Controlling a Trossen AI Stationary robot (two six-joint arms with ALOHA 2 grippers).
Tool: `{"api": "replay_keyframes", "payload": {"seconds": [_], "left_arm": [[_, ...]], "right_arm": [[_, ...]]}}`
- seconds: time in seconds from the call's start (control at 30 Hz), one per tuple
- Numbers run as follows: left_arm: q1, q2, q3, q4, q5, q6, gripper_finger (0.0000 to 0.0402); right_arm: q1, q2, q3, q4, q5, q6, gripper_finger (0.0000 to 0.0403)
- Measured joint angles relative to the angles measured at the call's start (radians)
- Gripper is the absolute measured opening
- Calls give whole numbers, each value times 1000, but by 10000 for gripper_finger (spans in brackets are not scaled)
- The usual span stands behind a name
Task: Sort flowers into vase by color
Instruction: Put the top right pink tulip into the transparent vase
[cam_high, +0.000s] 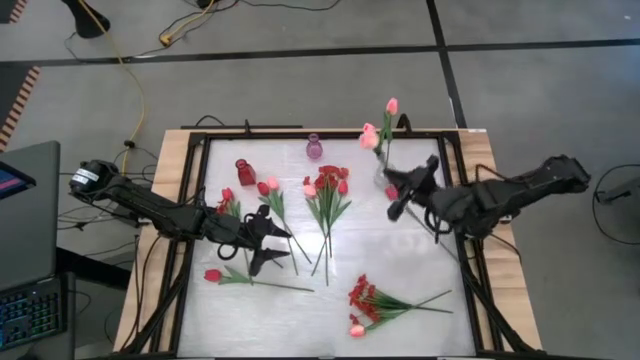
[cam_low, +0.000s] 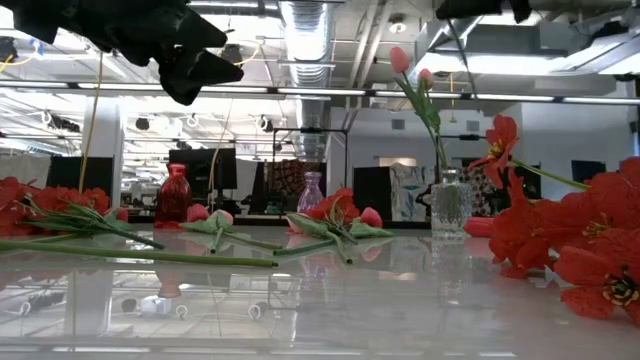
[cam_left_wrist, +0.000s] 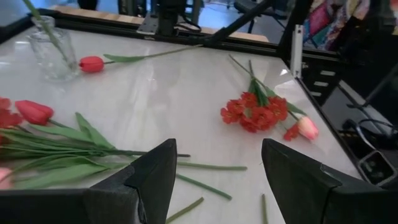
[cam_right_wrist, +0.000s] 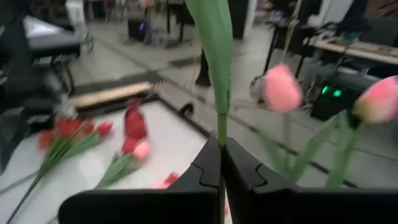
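Holding: the right gripper (cam_right_wrist: 221, 163) has its fingers pressed together on a thin green flower stem (cam_right_wrist: 219, 68), gripped low so the bloom stays upright above it.
Reason for the grip, as a guess: the stem looks lined up over the clear glass vase (cam_high: 381, 176) near the tabletop's far right corner, where pink tulips (cam_high: 370, 136) already stand, so this seems a pink one going in with its own colour.
Right arm pose: stretched in from the right edge, wrist turned toward the clear vase, gripper (cam_high: 397, 190) just beside it.
Left gripper (cam_high: 268, 244): fingers spread apart, nothing between them, hanging above the tabletop near the left side with loose stems below.
Left arm pose: reaching in low from the left edge, seemingly placed to pick next.
Other vases: a red vase (cam_high: 245, 171) and a purple vase (cam_high: 314, 148) along the far edge, both apart from the flowers.
Flowers left to sort: a mixed bunch (cam_high: 327, 200) at mid-table, a red tulip (cam_high: 213, 275) toward the near left, a red spray (cam_high: 366, 302) with one pink bud near the near edge.
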Motion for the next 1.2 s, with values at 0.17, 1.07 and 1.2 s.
{"api": "replay_keyframes", "payload": {"seconds": [0.17,1.07,1.2], "left_arm": [[1,0,0,2,-56,1,223],[195,0,0,132,13,104,223],[204,0,0,130,25,104,223]], "right_arm": [[-121,-113,-143,229,-28,-113,30],[-611,-112,-398,563,-382,-116,34],[-627,-112,-426,607,-394,-115,33]]}}
